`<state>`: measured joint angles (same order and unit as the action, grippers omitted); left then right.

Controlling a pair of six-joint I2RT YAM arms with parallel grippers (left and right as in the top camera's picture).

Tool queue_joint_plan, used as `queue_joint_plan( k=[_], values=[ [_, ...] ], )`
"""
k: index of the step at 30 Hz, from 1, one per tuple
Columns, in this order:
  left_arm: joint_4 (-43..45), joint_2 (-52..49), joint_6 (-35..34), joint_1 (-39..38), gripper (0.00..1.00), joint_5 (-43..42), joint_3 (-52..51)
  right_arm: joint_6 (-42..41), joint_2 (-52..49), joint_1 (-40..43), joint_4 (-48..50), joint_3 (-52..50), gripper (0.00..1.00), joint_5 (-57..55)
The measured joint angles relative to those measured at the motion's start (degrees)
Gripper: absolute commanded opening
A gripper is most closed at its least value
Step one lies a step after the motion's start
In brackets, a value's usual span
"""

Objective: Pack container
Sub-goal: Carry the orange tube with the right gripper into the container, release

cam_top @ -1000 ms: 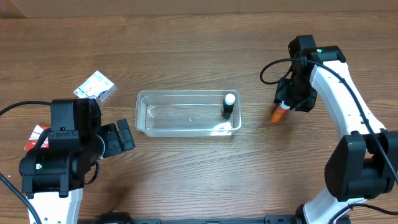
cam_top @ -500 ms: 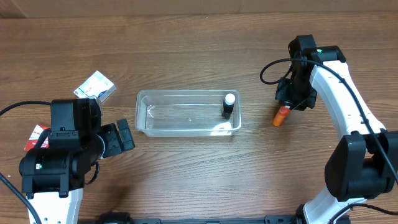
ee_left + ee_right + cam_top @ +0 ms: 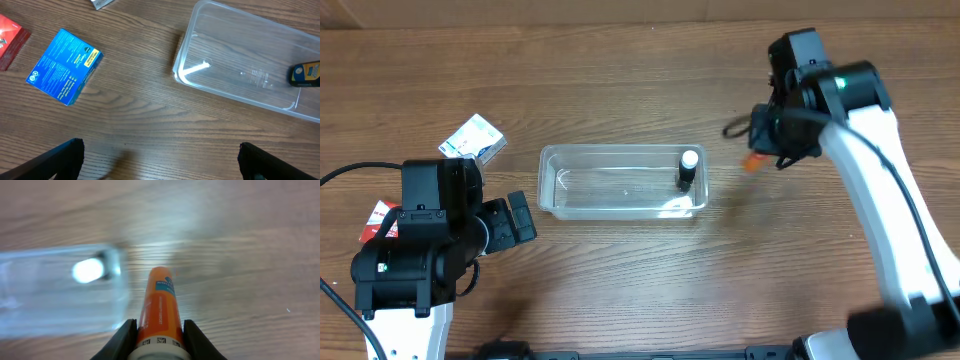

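Observation:
The clear plastic container (image 3: 620, 182) sits at the table's middle, with a small dark bottle with a white cap (image 3: 687, 170) standing in its right end. It also shows in the left wrist view (image 3: 250, 65) and, blurred, in the right wrist view (image 3: 55, 290). My right gripper (image 3: 770, 150) is shut on an orange tube (image 3: 160, 305), held above the table just right of the container; the tube's tip shows in the overhead view (image 3: 754, 160). My left gripper (image 3: 520, 218) is open and empty, left of the container.
A blue and white box (image 3: 473, 138) lies at the left, blue in the left wrist view (image 3: 64, 65). A red box (image 3: 378, 220) lies by the left arm and shows in the left wrist view (image 3: 11, 40).
My right gripper has lifted the orange tube off the table and moved it left toward the container. The left arm has not moved.

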<state>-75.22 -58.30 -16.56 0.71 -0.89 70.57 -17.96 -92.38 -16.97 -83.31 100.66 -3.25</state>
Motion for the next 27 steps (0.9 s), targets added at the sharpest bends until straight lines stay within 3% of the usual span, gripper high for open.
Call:
queue_joint_plan(
  k=[5, 10, 27],
  values=[
    [0.0, 0.0, 0.02, 0.0, 1.0, 0.0, 0.0, -2.34, 6.71, -10.14, -1.49, 1.22, 0.1, -0.24],
    [-0.02, 0.0, 0.0, 0.0, 1.0, 0.0, 0.0, -5.95, 5.77, -17.16, 0.15, -0.2, 0.1, -3.08],
    [-0.04, 0.0, 0.0, 0.0, 1.0, 0.0, 0.0, -8.46, 3.52, -18.36, 17.07, -20.44, 0.1, -5.11]
  ],
)
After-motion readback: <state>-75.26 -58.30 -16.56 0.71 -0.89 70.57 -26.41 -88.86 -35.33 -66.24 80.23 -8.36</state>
